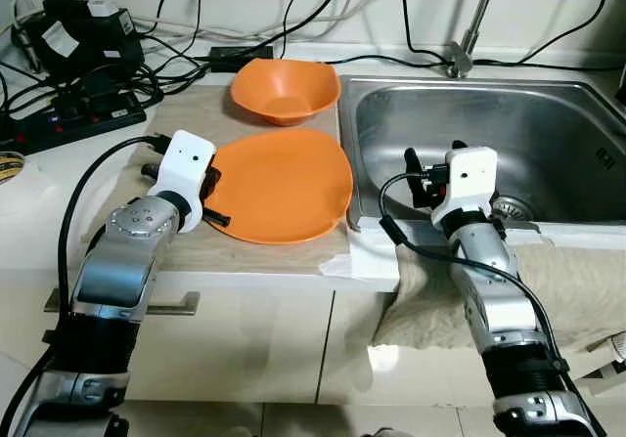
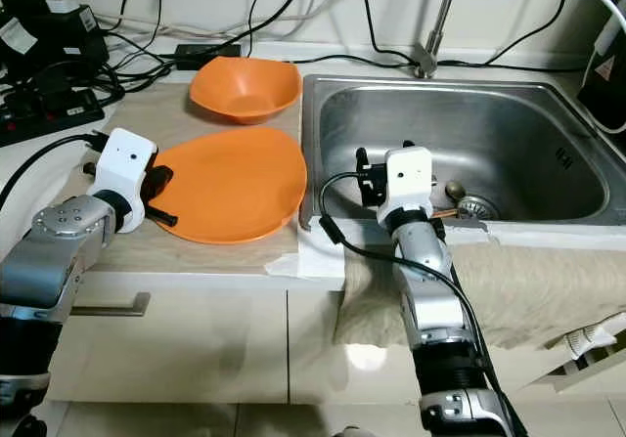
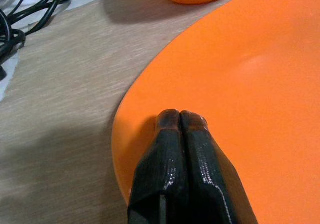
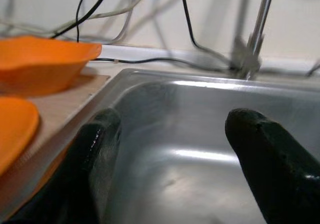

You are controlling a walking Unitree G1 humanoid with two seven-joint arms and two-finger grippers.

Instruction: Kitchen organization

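A flat, round orange plastic plate (image 1: pixel 279 185) lies on a pale wood-grain mat (image 1: pixel 196 124) on the white worktop (image 1: pixel 39 232), its right rim reaching the edge of the stainless steel sink (image 1: pixel 548 124). Behind it on the same mat sits a deep orange plastic bowl (image 1: pixel 285 88), just apart from the plate.

The left claw (image 3: pixel 179 115) is at the plate's left rim. Its two black fingers (image 3: pixel 192 154) are pressed flat together (no gap between the tips), and the tips rest on the plate's upper surface just inside the rim. Whether any part of the rim is pinched between them cannot be told; from the wrist view the fingers look simply closed on top of the plate.

The right claw (image 4: pixel 170 149) is poised over the near left part of the sink basin, its black fingers (image 4: pixel 265 164) spread wide with nothing between them. The right arm crosses the sink's front edge, where a beige cloth (image 1: pixel 577 281) hangs over the worktop front.

At the back of the sink stands a chrome tap (image 1: pixel 469 26). In the far left corner of the worktop a black power strip (image 1: pixel 68 114) sits amid a tangle of black cables (image 1: pixel 176 56) running along the wall.
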